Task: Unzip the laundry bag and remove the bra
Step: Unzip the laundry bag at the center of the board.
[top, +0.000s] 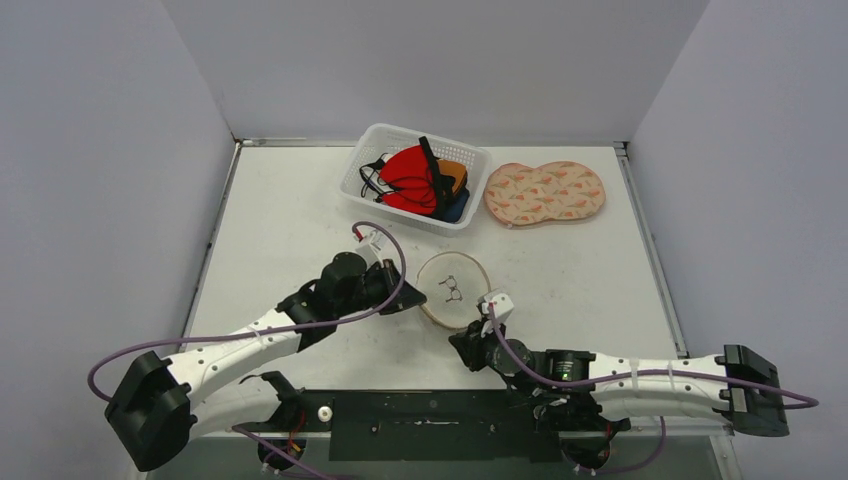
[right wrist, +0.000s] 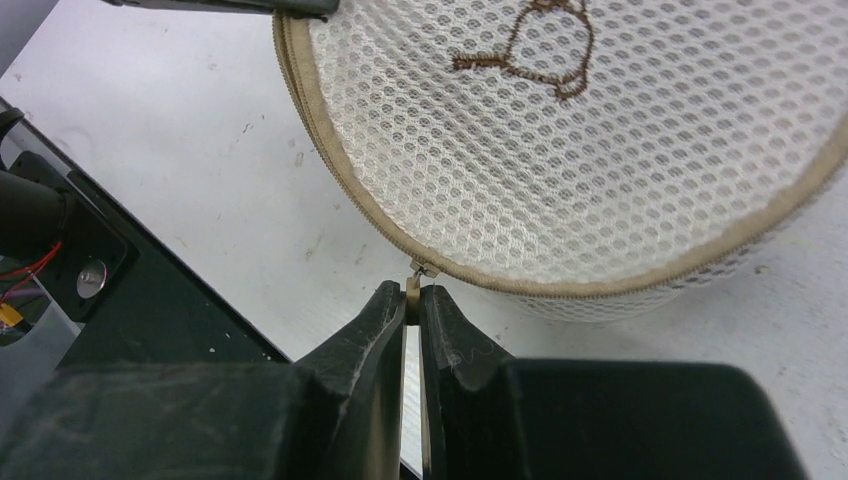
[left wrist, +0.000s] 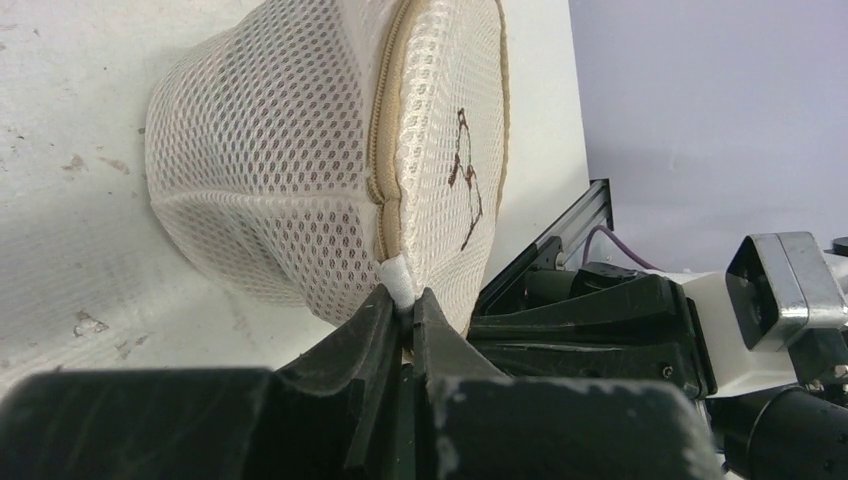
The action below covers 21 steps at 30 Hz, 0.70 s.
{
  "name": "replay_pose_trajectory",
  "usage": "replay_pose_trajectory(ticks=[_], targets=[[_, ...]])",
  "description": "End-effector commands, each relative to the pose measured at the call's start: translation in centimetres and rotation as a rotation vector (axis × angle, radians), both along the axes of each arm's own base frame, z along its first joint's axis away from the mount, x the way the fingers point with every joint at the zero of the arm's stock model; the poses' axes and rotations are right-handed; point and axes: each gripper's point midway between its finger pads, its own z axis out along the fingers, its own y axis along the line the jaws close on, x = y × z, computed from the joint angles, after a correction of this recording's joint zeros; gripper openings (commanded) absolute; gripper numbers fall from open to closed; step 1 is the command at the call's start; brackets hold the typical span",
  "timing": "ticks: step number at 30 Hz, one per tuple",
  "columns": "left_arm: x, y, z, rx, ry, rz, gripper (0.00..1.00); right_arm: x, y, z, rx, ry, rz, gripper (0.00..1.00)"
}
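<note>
The laundry bag (top: 455,290) sits mid-frame in the top view, zip looking closed. The right gripper (right wrist: 412,300) is clamped tight on the zipper pull (right wrist: 414,275), the left gripper (left wrist: 402,303) nipping the white tab (left wrist: 398,272) (a thin hold). If either slips, I reckon the bag just drags along instead of unzipping

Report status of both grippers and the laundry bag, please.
Left gripper shut on white tab. Right gripper shut on zipper pull. Mesh laundry bag zipped. Nothing blocking it.
</note>
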Motion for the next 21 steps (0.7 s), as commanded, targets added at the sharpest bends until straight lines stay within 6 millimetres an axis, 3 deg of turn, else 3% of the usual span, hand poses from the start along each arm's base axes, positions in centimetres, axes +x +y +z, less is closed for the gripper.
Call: replay_pose_trajectory(ticks=[1,3,7,10,15,21], targets=[[0.2,-0.8,1.4,-0.011,-0.044,-0.057,0.00,-0.3,3.1,2.9,0.120,-0.020,0.052,0.05],[0.1,-0.7,1.5,-0.030,-0.042,-0.052,0.09,-0.5,3.5,2.9,0.121,-0.017,0.063,0.05],[-0.5,0.2,1.9,-0.048,-0.040,-0.021,0.49,-0.6,4.0,3.0,0.131,-0.013,0.072,0.05],[-1.2,1.5,1.8,-0.041,-0.025,0.015,0.65,-0.7,4.3,3.4,0.142,-0.015,0.077,0.05],[-3.3,3.2,0.8,-0.027,0.040,0.076,0.73,-0.9,5.1,4.0,0.153,-0.017,0.094,0.05],[-6.3,2.3,0.3,-0.066,0.081,0.100,0.75,-1.0,6.1,4.6,0.151,-0.027,0.120,0.05]])
